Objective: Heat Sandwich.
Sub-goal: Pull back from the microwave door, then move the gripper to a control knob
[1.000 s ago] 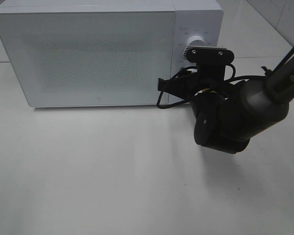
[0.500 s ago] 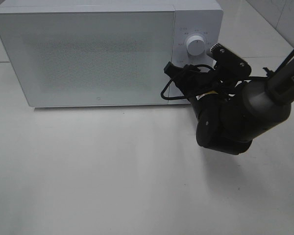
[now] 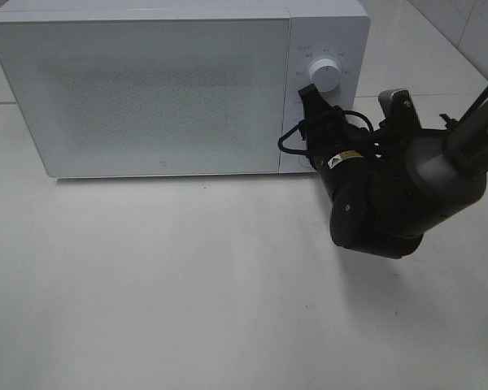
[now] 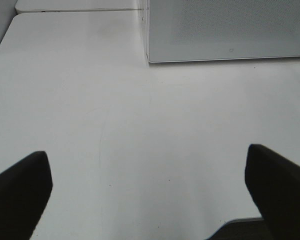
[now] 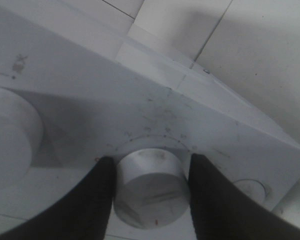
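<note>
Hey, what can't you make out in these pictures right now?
Sandwich: in no view; the microwave door is shut and its panel shows nothing inside.
Lower knob: hidden in the high view behind the right pincer.
Dial markings: too small and blurred.
Left pincer: only fingertips show, cut off by the picture's edge.

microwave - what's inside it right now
Nothing inside shows: the microwave door is shut and its speckled panel hides the cavity. Whether the sandwich is in there cannot be seen.
</note>
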{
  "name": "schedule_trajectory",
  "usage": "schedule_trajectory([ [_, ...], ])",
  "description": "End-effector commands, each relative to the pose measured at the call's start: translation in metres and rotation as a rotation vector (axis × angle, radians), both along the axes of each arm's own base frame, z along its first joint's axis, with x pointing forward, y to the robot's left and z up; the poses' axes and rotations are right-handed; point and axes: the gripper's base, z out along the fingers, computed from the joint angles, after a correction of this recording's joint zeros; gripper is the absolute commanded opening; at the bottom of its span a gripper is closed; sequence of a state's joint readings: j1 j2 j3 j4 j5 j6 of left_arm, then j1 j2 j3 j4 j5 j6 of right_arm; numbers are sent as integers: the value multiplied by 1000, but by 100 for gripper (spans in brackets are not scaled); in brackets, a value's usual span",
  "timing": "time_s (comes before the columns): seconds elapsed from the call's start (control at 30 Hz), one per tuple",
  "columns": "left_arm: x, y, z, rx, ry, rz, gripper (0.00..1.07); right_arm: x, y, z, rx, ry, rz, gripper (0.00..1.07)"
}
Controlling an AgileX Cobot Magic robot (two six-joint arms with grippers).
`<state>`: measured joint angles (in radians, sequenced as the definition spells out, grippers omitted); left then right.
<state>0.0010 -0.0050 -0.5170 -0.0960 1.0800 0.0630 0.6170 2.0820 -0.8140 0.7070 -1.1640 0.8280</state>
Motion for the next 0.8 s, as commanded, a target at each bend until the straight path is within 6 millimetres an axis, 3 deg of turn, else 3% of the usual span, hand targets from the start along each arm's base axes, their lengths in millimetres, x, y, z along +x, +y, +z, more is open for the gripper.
schedule_trajectory([
  [0.03,-3,-1,0,-9,-28,-2,98,6,14,14,128,-74,85,12],
  [0.23,-3,-1,0,-9,-28,-2,98,6,11,18,357,-108,24,12],
  [0.53,-3,-1,0,-9,-28,-2,98,7,4,19,533,-128,-77,13],
  [0.8,-3,-1,0,-9,-28,-2,98,7,4,19,516,-130,-71,15],
])
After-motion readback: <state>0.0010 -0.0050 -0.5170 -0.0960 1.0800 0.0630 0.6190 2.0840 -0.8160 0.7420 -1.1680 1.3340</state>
